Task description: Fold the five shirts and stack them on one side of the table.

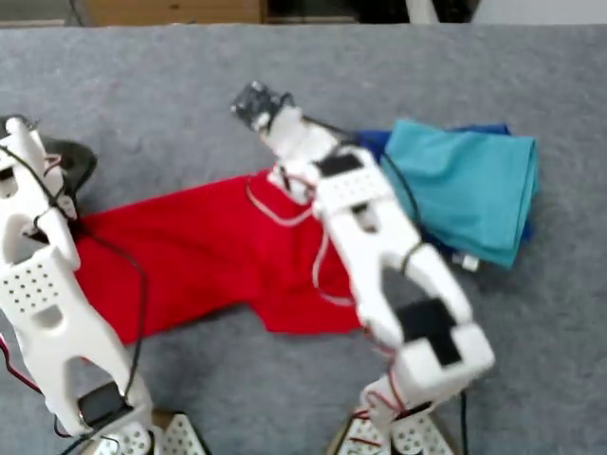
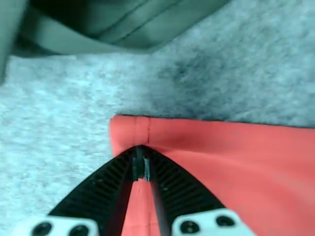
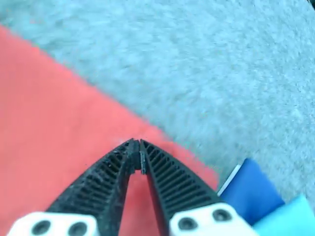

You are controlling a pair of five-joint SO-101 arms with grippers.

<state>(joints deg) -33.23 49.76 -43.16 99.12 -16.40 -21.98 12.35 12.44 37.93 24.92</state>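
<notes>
A red shirt (image 1: 199, 246) of soft cloth lies opened out on the grey felt-covered table (image 1: 474, 360), running from near the left edge to the middle, with its long side slanting up toward the far edge as it goes right. Right of it, about halfway between the near and far edges, a folded teal cloth shirt (image 1: 465, 185) rests on top of a folded royal-blue cloth shirt (image 1: 375, 142) – the blue one shows as a rim at the far and left sides of the teal one. The red shirt's right end touches this pile.

The white left arm (image 1: 47, 284) stands along the left edge of the table. The left gripper (image 2: 140, 152) has its ribbed black fingers (image 2: 106, 184) pressed together on the hemmed corner of the red shirt (image 2: 236, 167), and the cloth puckers at the tips. Just past that corner lies a dark grey-green cloth (image 2: 123, 24) with seams, close to the left edge of the table.

The white right arm (image 1: 389, 256) stretches from the near edge over the red shirt's right end. The right gripper (image 3: 138, 147) is shut above the far hem of the red shirt (image 3: 49, 113) – the blue shirt (image 3: 248, 191) and a corner of the teal one (image 3: 295, 219) lie just beside it.
</notes>
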